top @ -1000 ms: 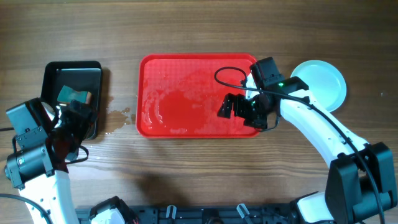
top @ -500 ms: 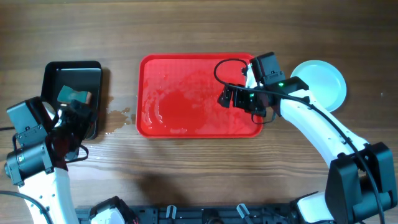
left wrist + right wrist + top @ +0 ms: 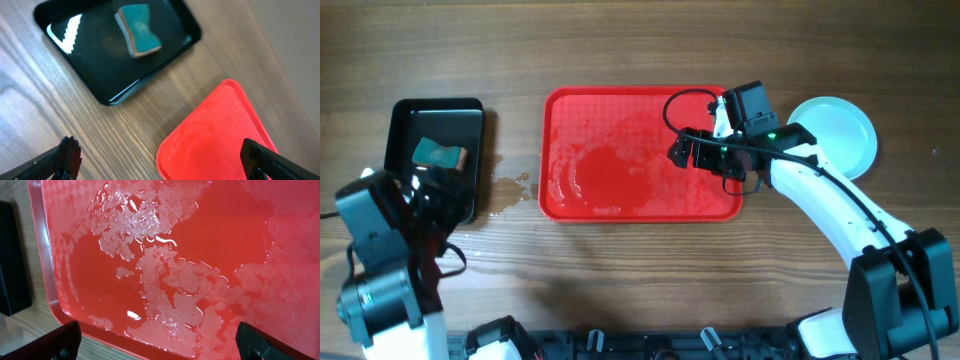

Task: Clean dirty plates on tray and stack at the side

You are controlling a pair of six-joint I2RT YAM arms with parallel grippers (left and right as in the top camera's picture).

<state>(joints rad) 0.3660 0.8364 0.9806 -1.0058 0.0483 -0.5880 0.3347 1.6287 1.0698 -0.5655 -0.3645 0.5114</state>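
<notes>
Item, for your count: the tray (image 3: pixel 610 150), red and filmed with water, lies at frame centre on the desk (image 3: pixel 620 50). The plates (image 3: pixel 845 130), pale blue, rest on the desk just right of it, partly behind the right arm, and you cannot tell how many are stacked. Your right tool (image 3: pixel 160 342) hangs over the tray's right part, fingers wide apart and empty; your left tool (image 3: pixel 160 160), likewise apart and empty, sits lower left near the black tray (image 3: pixel 410 120) carrying a teal sponge (image 3: pixel 440 153).
</notes>
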